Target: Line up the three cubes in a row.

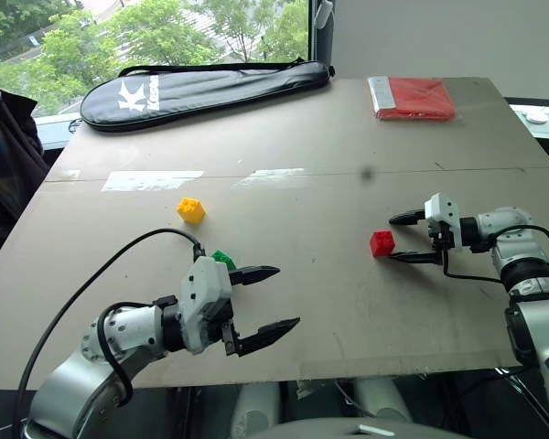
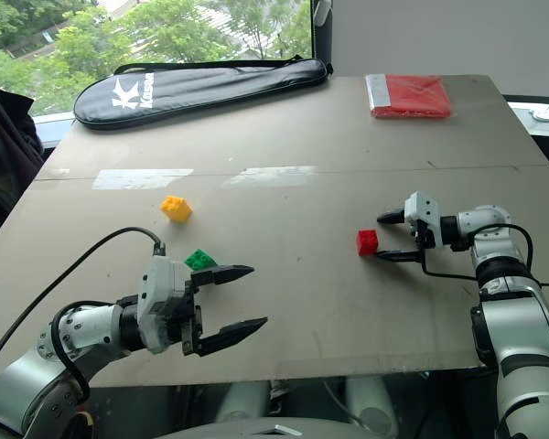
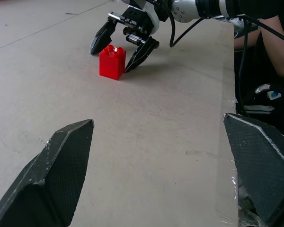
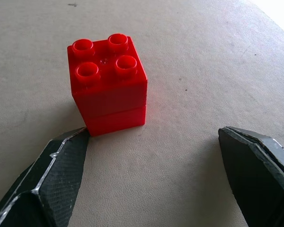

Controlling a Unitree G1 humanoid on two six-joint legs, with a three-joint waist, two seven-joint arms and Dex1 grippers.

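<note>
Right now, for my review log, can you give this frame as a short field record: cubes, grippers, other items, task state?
red cube: upright on table, just ahead of right gripper's fingertips
right gripper: open, holding nothing
green cube: partly behind left gripper
left gripper: open, empty
yellow cube: alone, beyond the green cube
other items: black racket bag, red packet, both at far edge
task state: cubes scattered, not in a row

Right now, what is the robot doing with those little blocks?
It is lining up three cubes on the table. Its right claw sits open beside the red cube, ready to grab it. The left claw hangs open near the green cube. The yellow cube sits apart, untouched.
</note>
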